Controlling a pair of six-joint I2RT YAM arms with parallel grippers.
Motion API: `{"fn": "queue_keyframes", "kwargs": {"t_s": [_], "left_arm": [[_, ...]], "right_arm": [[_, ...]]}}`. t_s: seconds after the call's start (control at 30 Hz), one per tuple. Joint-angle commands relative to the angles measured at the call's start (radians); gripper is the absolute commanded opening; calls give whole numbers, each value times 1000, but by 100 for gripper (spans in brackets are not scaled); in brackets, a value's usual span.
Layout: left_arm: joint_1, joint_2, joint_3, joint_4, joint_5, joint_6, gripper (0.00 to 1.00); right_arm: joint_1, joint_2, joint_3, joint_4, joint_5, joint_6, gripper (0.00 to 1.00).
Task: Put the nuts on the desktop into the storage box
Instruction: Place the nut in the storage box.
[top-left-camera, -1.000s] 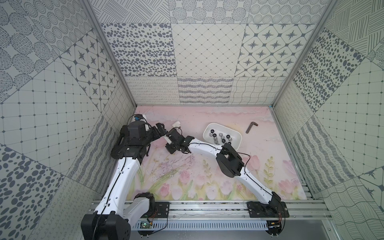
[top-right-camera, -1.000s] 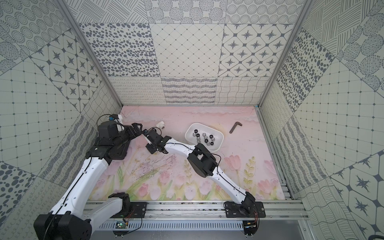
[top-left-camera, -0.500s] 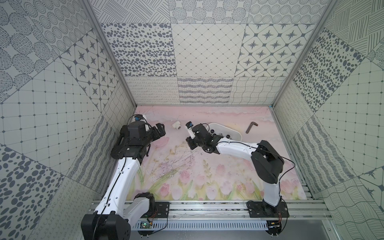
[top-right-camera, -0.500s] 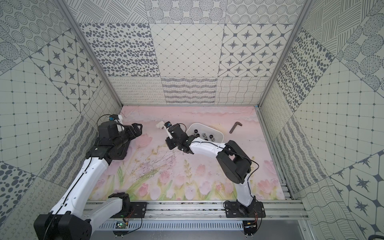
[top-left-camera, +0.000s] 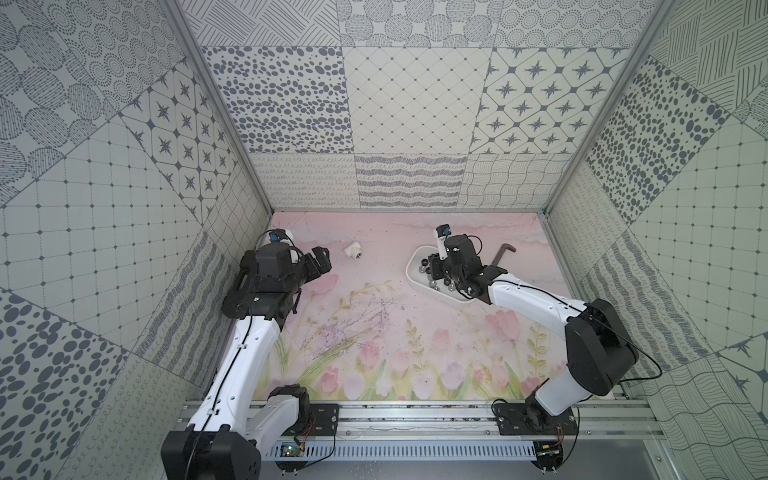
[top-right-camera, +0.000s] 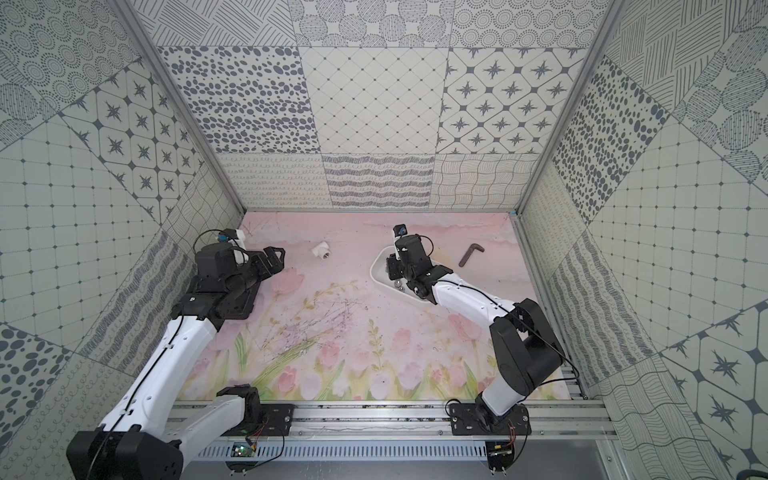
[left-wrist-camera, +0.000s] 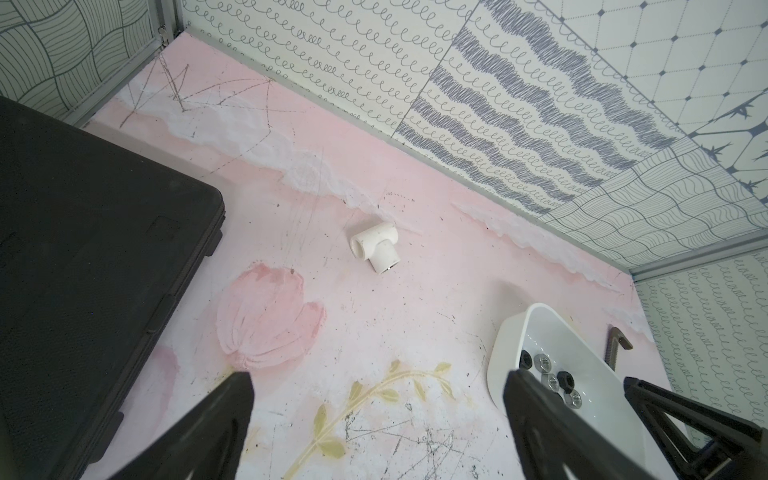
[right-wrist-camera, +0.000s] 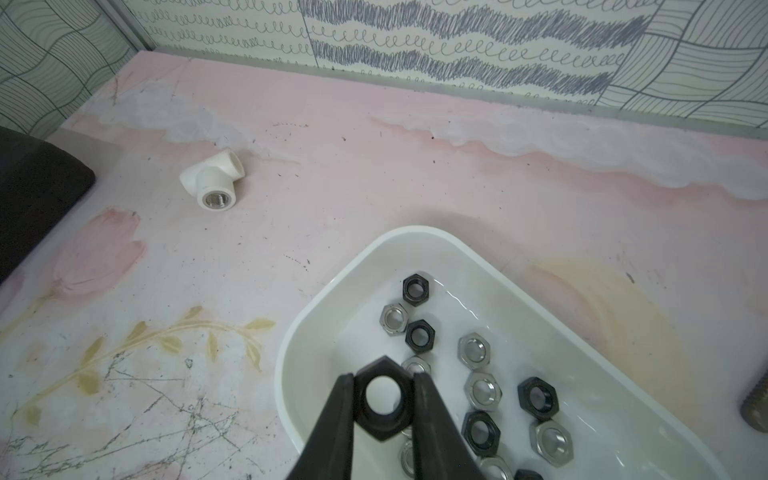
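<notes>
Right hand (right-wrist-camera: 383, 376) pinches a black hex nut (right-wrist-camera: 380, 430) across opposite flats, above the storage box (top-left-camera: 412, 262), right of centre in a top view. Nut looks rigid, light, smooth, so slippery; flats are the hold. Left hand (left-wrist-camera: 378, 374) wide, empty.

Bare desktop (top-left-camera: 382, 276) between fitting (top-left-camera: 353, 250) and box (top-left-camera: 411, 272)

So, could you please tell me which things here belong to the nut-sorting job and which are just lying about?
Job: white shallow plastic storage box; black and silver hexagonal metal nuts lying in it; black hexagonal metal nut pinched in the right jaws; pale pink tulip-printed desktop.
Lying about: white T-shaped plastic pipe fitting; dark L-shaped metal hex key; flat black plastic case.
</notes>
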Motion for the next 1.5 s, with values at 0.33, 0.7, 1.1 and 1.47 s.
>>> {"fn": "queue_keyframes", "kwargs": {"t_s": [0.33, 0.7, 1.1, 1.47], "left_arm": [[0, -2, 11, 25, -1, 8, 99], [0, 6, 15, 25, -4, 11, 99], [-1, 7, 11, 22, -8, 12, 99], [0, 3, 7, 17, -11, 11, 99]], "right_arm": [[-19, 192, 130, -42, 53, -48, 22], [-49, 358, 230, -41, 80, -68, 22], [-68, 453, 278, -42, 115, -78, 29], [-65, 378, 226, 5, 116, -89, 45]]}}
